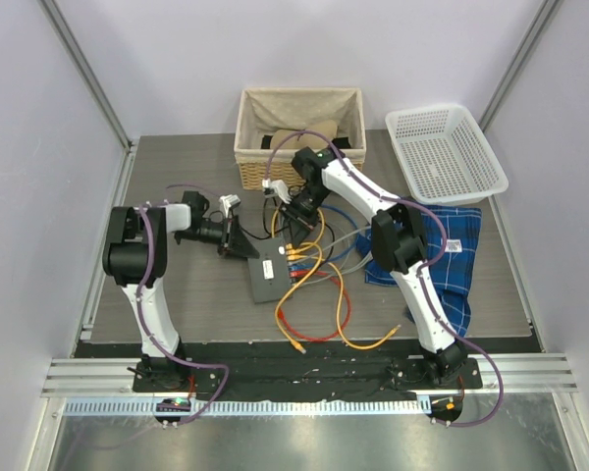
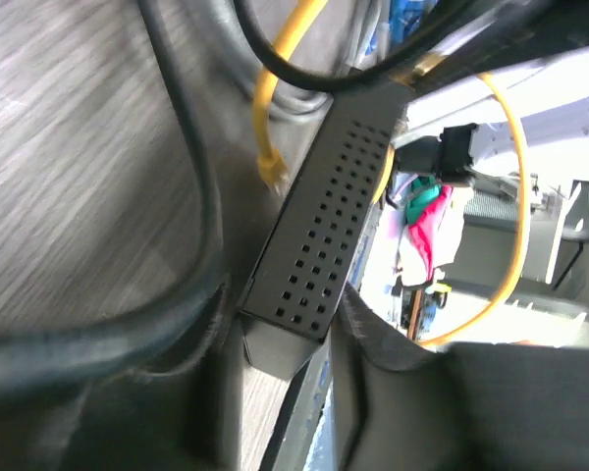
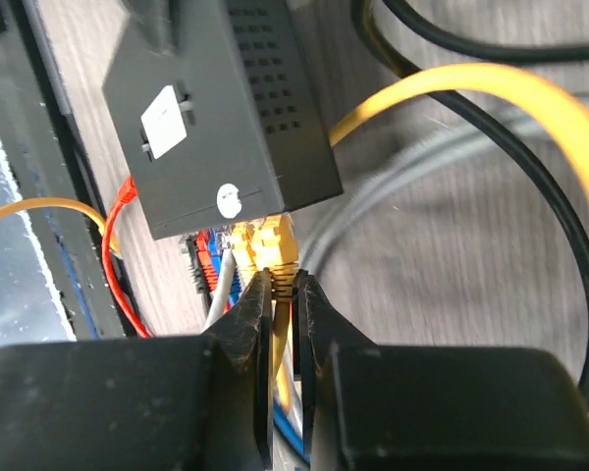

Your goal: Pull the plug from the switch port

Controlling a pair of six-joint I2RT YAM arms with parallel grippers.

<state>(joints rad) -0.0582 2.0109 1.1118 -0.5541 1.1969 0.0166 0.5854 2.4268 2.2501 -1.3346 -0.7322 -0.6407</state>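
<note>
The black switch (image 1: 268, 268) lies mid-table with a white label (image 3: 164, 120) on top. Several plugs sit in its socket edge: yellow, red, blue and grey. My right gripper (image 3: 283, 285) is shut on the boot of a yellow plug (image 3: 275, 245) that sits at the socket edge; in the top view my right gripper (image 1: 294, 228) is just behind the switch. My left gripper (image 2: 285, 343) is shut on the far-left corner of the switch (image 2: 319, 235), one finger on each side; it also shows in the top view (image 1: 238, 240).
Loose yellow (image 1: 358, 339), red (image 1: 309, 329), black and grey cables sprawl around the switch. A wicker basket (image 1: 299, 132) stands at the back centre and a white plastic basket (image 1: 442, 147) at the back right. A blue cloth (image 1: 447, 250) lies under the right arm.
</note>
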